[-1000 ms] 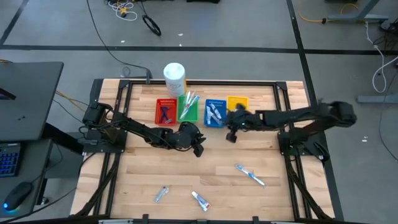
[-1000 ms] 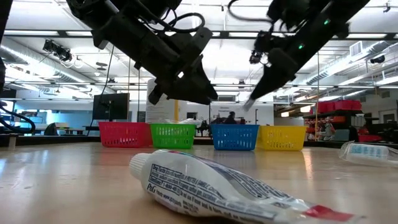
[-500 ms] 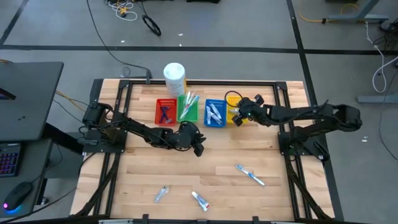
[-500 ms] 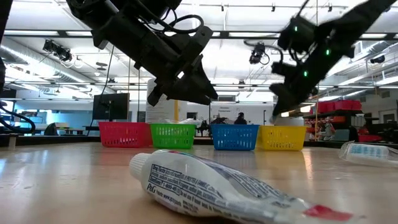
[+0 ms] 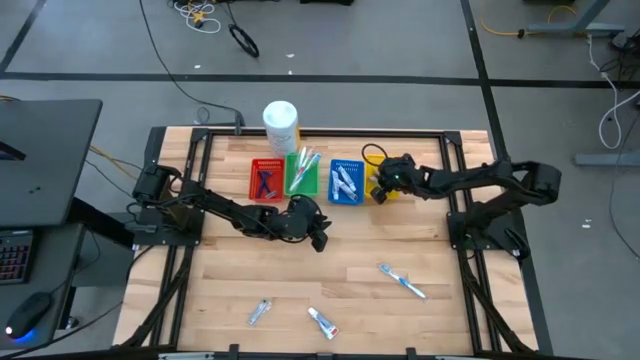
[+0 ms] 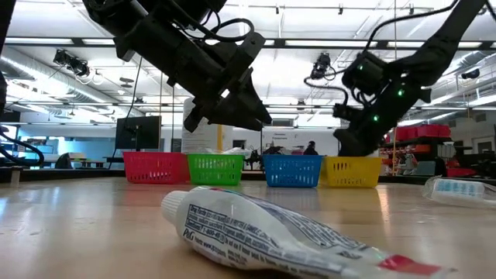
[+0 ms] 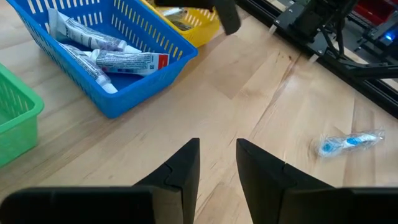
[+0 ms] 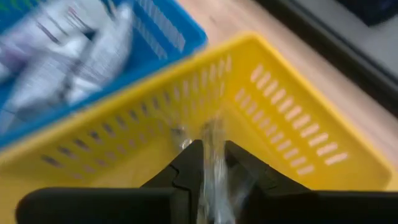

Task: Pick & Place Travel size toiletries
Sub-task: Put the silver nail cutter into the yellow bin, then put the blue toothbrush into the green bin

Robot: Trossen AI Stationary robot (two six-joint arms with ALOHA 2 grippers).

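Over the yellow bin [image 5: 381, 165]: right gripper [image 8: 213, 163], fingers narrowly parted around a clear-wrapped item [image 8: 216, 167]. Above mid-table before the green bin [image 5: 302, 177]: left gripper [image 7: 217, 158], narrowly parted, empty. Near the front edge: three toiletries, among them a white tube [image 6: 263, 231].

Dark jointed arms [image 5: 230, 212], black cables, green lights

Four bins [image 5: 324, 178] in a row in front of the canister [image 5: 281, 124]; three toiletries [image 5: 402, 280] lie near the front edge
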